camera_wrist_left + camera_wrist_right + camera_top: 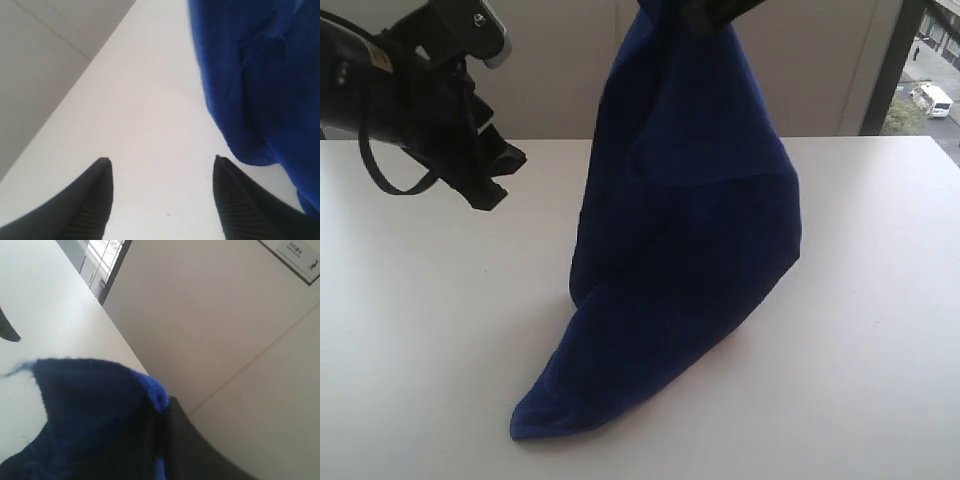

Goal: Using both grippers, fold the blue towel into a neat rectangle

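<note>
The blue towel hangs in a tall cone from the top of the exterior view, its lower end resting on the white table. My right gripper is shut on the towel's top, mostly cut off by the frame edge. In the right wrist view one black finger presses against the bunched towel. My left gripper hovers above the table left of the towel, open and holding nothing. Its two fingertips stand wide apart over bare table, with the towel beside one of them.
A beige wall runs behind the table's far edge. A dark window frame stands at the back right. A black cable loops under the left arm.
</note>
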